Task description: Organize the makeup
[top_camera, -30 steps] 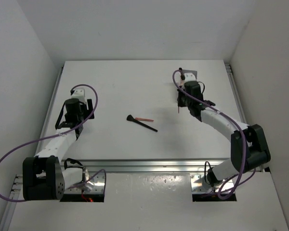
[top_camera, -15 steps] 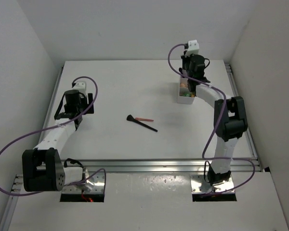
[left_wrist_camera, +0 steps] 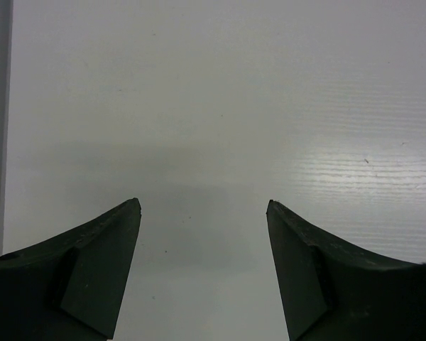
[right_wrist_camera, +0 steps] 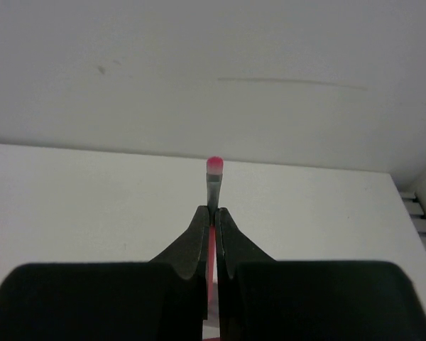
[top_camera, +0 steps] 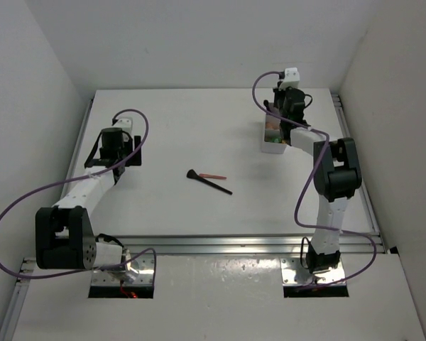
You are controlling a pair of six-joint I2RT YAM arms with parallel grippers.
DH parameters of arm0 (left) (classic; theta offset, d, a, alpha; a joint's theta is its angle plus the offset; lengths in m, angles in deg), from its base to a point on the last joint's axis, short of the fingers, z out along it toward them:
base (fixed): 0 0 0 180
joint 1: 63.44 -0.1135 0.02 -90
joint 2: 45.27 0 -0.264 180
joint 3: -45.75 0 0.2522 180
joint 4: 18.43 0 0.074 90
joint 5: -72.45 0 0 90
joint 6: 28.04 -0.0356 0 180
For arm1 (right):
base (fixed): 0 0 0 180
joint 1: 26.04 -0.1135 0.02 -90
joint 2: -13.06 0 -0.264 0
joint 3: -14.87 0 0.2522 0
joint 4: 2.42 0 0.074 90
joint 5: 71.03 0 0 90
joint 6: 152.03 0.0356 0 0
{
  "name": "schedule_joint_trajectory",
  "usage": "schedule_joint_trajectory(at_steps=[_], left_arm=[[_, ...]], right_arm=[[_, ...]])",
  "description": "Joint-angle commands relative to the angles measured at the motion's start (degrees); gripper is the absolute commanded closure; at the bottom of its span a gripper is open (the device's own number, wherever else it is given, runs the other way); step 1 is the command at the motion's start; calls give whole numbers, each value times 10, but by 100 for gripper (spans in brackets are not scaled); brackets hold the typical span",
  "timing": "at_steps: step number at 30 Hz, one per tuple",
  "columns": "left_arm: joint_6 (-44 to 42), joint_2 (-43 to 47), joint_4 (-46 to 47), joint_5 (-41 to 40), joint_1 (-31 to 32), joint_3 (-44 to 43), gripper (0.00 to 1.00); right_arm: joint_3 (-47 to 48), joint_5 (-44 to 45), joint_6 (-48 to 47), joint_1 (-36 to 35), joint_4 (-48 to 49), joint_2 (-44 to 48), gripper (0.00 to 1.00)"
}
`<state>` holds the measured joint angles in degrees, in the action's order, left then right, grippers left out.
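Observation:
My right gripper is shut on a thin pink pencil, whose pink tip sticks out past the fingertips toward the back wall. In the top view this gripper is held above the far end of the translucent white box, which holds peach and other small items. A black-handled brush and another thin pink pencil lie touching at the table's middle. My left gripper is open and empty over bare table at the left. The other cosmetics are not in view.
White walls close in the table on the left, back and right. A metal rail runs along the near edge. The table's left edge shows in the left wrist view.
My right arm has moved toward the back wall and now holds the pencil over the box. My left gripper has moved a little farther away.

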<state>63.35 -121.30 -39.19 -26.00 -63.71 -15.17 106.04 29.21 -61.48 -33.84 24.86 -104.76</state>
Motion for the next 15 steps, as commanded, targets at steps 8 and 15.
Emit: schedule_joint_trajectory(at_steps=[8,15], left_arm=[[-17,-1,6,-17,6,-29,23],[-11,-1,6,-1,6,-29,23]], right_arm=[[-74,-7,42,-1,71,-4,88],[-97,-54,5,-16,8,71,34]])
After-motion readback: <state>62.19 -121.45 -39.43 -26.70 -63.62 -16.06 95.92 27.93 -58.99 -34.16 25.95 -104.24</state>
